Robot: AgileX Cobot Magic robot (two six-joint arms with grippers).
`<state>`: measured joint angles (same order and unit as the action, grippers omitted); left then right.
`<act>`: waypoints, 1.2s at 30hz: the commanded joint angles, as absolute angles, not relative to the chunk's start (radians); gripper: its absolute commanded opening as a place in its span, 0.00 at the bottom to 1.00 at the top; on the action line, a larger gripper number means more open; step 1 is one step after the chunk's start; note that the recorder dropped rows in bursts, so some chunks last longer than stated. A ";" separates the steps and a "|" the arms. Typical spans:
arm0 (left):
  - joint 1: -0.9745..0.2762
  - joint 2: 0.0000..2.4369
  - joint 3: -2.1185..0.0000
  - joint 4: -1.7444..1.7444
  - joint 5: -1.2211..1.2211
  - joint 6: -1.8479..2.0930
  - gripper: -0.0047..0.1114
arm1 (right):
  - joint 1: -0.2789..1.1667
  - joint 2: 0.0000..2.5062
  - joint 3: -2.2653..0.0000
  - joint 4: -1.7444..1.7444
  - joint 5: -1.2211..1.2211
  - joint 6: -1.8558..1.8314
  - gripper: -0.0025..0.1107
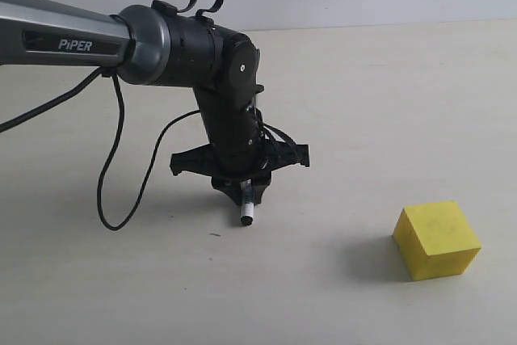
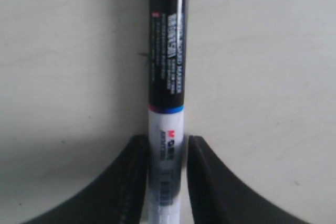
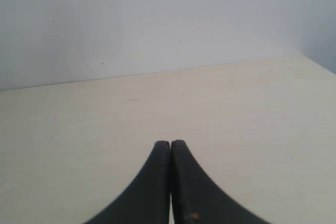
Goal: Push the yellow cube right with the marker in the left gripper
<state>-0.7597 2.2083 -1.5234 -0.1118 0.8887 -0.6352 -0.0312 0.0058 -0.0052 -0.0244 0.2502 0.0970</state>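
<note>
The yellow cube [image 1: 436, 239] rests on the pale table at the front right of the exterior view. My left gripper [image 1: 246, 193] hangs well to the cube's left, pointing down, partly open around the marker [image 1: 248, 208]. The marker's tip pokes out below the fingers, close to the table. In the left wrist view the marker [image 2: 167, 77] runs straight out from between the two black fingers [image 2: 131, 182], its white barrel loose and its black labelled part beyond. The cube is out of that view. My right gripper [image 3: 170, 144] is shut with nothing in it, over bare table.
A black cable [image 1: 113, 175] loops down from the left arm onto the table. The silver tube marked "PIPER" [image 1: 65, 38] reaches in from the left. A pale wall [image 3: 157, 19] stands behind the table's far edge.
</note>
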 commanded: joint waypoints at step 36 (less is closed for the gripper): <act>-0.787 1.893 -1.304 -0.103 0.785 -0.218 0.10 | -0.036 0.000 0.000 -0.033 0.243 0.098 0.02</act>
<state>-0.7738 1.9493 -1.3893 -0.0718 0.9224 -0.2320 -0.0312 0.0058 -0.0052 -0.0244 0.2502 0.0970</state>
